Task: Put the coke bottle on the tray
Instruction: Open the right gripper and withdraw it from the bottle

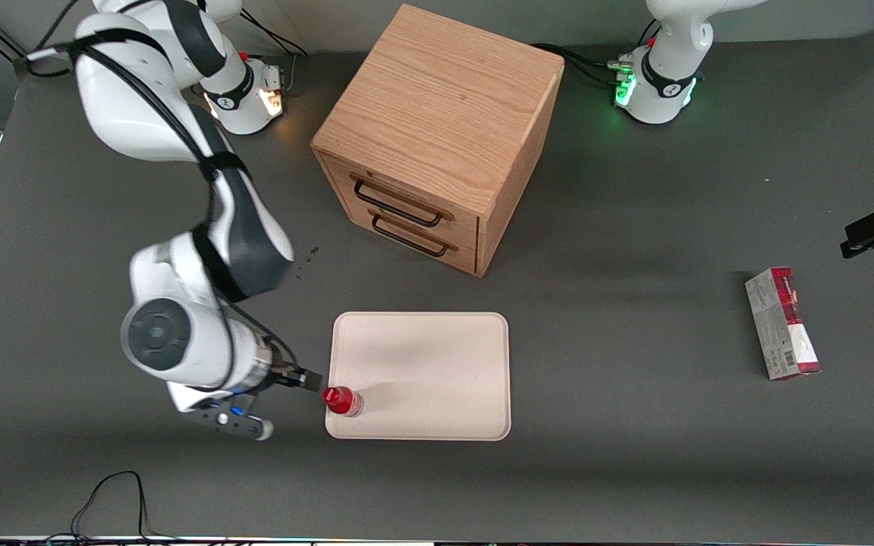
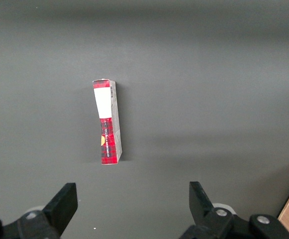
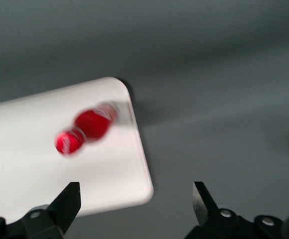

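The coke bottle (image 1: 343,401) stands upright on the tray (image 1: 437,356), right in the tray's lower left corner as the front view shows it, close to the rim. The claw (image 1: 308,377) hangs well above it, off the tray's edge over the bare tabletop (image 1: 634,455), and it holds nothing: in the right wrist view the fingers (image 3: 67,201) are spread wide, with the bottle (image 3: 87,130) clear of them.

To my eye the placing is as good as done, and what remains is getting away cleanly. The bottle is small, looks top-heavy, and sits near the edge, so a nudge could tip it off. I would keep the claw spread and high up, away from the red cap, when swinging the arm anywhere near the wooden cabinet (image 1: 437,136) in the upper middle.
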### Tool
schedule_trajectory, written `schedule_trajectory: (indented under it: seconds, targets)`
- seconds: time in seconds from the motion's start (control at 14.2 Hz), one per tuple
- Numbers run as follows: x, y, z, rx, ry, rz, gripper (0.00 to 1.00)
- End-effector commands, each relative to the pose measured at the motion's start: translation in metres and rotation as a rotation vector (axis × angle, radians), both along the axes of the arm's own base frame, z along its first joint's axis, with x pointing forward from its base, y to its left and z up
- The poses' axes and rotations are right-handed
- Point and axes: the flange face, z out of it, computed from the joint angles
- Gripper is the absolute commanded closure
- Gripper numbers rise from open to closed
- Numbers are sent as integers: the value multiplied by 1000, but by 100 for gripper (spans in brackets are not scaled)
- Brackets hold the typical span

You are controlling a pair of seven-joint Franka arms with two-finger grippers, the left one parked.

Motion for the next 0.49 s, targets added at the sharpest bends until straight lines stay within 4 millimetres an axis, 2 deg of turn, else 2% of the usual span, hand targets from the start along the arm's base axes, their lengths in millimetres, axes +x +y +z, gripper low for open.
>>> schedule_trajectory:
  seconds: [0.0,0.21,0.42]
  targets:
    - [-37,-61,54,32,79,99,0]
    - [-92,-115,84,31,88,173,0]
    - [-150,-153,96,31,30,206,0]
